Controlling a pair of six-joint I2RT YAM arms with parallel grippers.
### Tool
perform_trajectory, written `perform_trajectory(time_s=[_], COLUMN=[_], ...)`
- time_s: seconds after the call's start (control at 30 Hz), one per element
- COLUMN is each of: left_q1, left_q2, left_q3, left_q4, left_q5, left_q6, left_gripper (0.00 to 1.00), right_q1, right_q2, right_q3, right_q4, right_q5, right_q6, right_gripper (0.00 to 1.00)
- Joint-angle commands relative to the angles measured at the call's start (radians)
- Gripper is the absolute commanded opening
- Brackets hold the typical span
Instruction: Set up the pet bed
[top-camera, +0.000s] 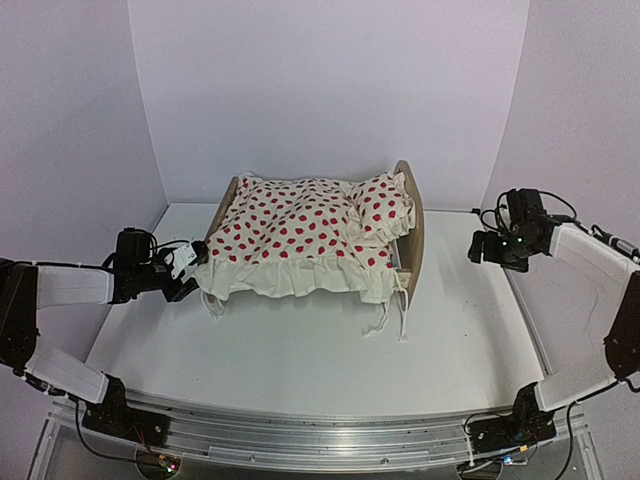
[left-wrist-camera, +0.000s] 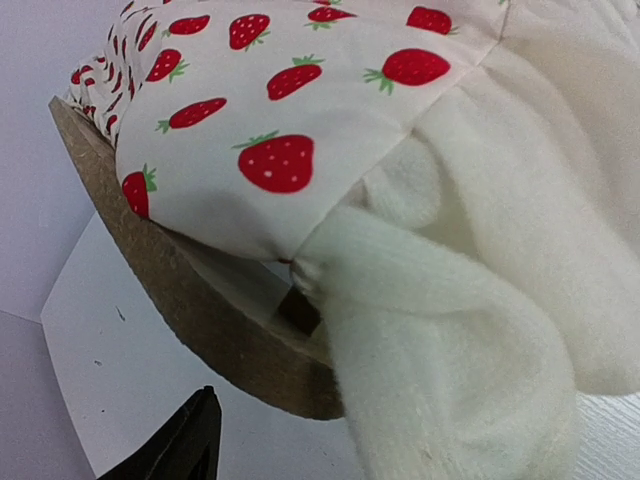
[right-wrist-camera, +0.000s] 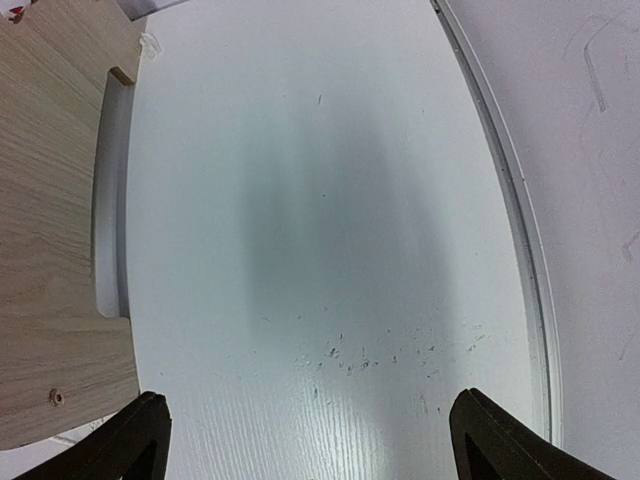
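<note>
The right hand (right-wrist-camera: 308, 400), spread wide, hovers over the table (right-wrist-camera: 330, 200) beside the pet bed (right-wrist-camera: 50, 250).

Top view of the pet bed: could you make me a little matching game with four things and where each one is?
1 blanket
2 pillow
3 left gripper
4 right gripper

a open, over bare table
b against the tall headboard
c spread out, frill hanging down
d beside the low footboard

Pairs: 1-c, 2-b, 3-d, 4-a.
</note>
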Motion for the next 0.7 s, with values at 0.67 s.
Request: perform_trajectory(time_s=[0.67], left_q1=[0.438], left_q2=[-0.462], left_q3=[-0.343], left_q4=[0.208], left_q5=[0.274], left_q6=[-0.864], left_gripper=[1.00], right_q1=[-0.003], right_q2=[-0.335], right_q3=[-0.923], right_q4=[1.252], right_q5=[0.067], right_q6=[-0.052], right_gripper=[0.98])
